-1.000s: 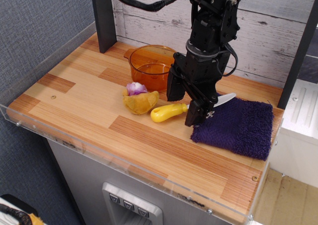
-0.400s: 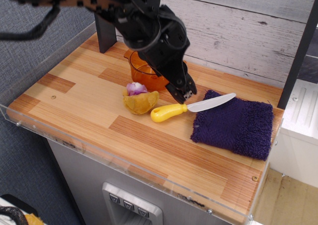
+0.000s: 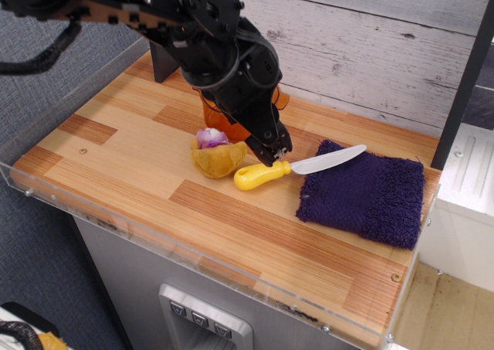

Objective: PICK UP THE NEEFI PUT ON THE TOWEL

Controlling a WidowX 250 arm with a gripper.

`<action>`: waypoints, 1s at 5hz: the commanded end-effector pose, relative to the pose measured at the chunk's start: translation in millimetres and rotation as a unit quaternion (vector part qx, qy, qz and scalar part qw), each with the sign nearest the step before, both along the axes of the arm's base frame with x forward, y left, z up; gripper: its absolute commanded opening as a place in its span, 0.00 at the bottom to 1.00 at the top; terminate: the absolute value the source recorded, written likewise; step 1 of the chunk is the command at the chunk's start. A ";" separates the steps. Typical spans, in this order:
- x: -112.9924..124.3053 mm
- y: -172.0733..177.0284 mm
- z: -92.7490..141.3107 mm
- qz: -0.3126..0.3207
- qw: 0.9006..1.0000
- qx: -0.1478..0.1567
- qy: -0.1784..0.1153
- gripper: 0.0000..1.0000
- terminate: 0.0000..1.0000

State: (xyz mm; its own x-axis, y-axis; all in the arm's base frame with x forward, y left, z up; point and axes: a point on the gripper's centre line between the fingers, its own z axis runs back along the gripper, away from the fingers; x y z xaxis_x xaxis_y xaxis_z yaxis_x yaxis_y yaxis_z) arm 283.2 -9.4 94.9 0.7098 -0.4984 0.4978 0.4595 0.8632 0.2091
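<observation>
Whitewashed plank wall behind; wooden bench (image 3: 139, 161) with a clear acrylic rim around its edges; grey textured panel at left. Black arm (image 3: 208, 33) enters from upper left, reaching diagonally down and to the right across the bench; its wrist slopes steeply toward the toy knife (image 3: 293, 168). End effector (image 3: 272, 155) has its tip low, just above the inner end of the knife's yellow handle, near where handle meets blade; contact not clear; finger spacing hidden by the wrist body, so cannot tell whether apart or together. Knife lies flat on the bench, handle toward the front left, white-grey blade tip resting on the upper left corner of the dark purple towel (image 3: 363, 195). Tan lump with purple top (image 3: 216, 153) sits just left of the handle; orange translucent pot (image 3: 228, 118) behind it, largely hidden by the arm.
</observation>
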 end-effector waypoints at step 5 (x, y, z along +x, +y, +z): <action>-41.0 10.8 22.6 0.240 0.965 0.088 -0.062 1.00 1.00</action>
